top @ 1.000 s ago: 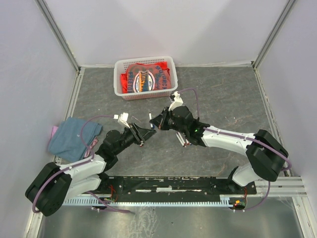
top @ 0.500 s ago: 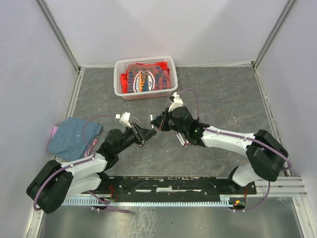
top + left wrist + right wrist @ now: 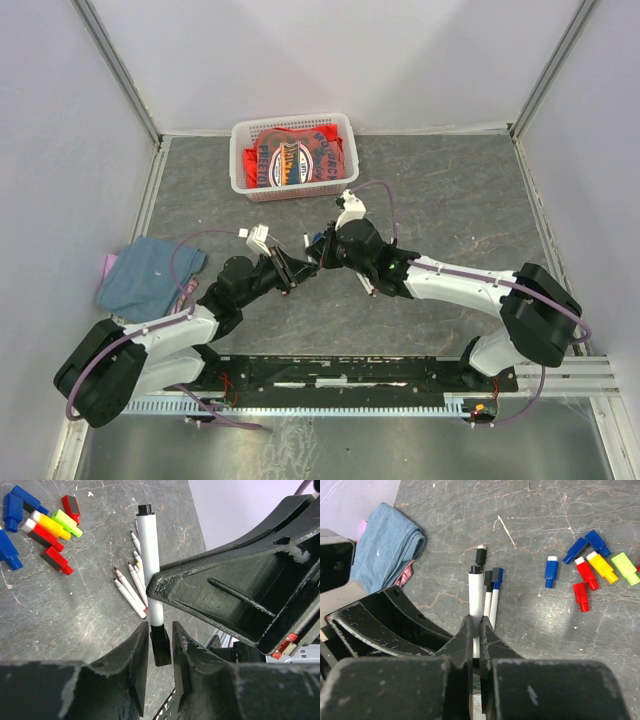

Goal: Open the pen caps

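My right gripper (image 3: 476, 630) is shut on the white barrel of a pen (image 3: 475, 590) and holds it above the table. The same pen (image 3: 150, 555) shows in the left wrist view, with its black cap (image 3: 161, 650) at the near end. My left gripper (image 3: 160, 645) has its jaws closed in on that cap, with hardly any gap. The two grippers meet mid-table, left (image 3: 292, 270) and right (image 3: 315, 252). Loose caps (image 3: 592, 565), blue, red, yellow and green, lie on the table. Several uncapped pens (image 3: 131, 592) lie below. Two capped pens (image 3: 490, 595) lie beside the held one.
A white basket (image 3: 292, 155) with red packets stands at the back. A folded blue cloth (image 3: 150, 275) lies at the left edge, also in the right wrist view (image 3: 387, 545). A loose black cap (image 3: 480, 555) and a blue cap (image 3: 551, 571) lie apart.
My left gripper has barely moved and now sits around the held pen's black cap. The right gripper barely moved.
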Controlling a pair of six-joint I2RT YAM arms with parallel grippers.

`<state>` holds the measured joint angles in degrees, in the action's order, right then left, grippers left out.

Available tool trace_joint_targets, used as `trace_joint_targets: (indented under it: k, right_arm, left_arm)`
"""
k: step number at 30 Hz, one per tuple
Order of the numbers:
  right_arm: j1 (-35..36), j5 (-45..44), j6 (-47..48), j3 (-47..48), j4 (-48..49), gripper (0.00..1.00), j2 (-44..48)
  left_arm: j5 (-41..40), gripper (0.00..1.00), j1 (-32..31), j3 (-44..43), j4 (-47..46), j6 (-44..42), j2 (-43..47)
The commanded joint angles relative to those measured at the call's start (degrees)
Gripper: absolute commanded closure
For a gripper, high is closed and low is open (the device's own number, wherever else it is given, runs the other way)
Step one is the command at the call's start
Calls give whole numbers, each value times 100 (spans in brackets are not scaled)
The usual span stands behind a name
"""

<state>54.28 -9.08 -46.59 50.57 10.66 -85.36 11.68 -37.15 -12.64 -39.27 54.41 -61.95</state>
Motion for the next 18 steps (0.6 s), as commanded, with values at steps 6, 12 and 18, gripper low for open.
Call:
trace_joint_targets:
  k: [6,12,18]
  right_arm:
    - [144,-300,156,339,-16,99,267]
    - [191,-363,211,376,-100,99,279]
    - [266,-524,307,447,-223,99,268]
  left_arm:
    - [-114,64,-130,-281,118,-288,1]
    - [-329,64,-179,-333,398,-356,140]
    - [-364,73,-225,-409,519,-420,134]
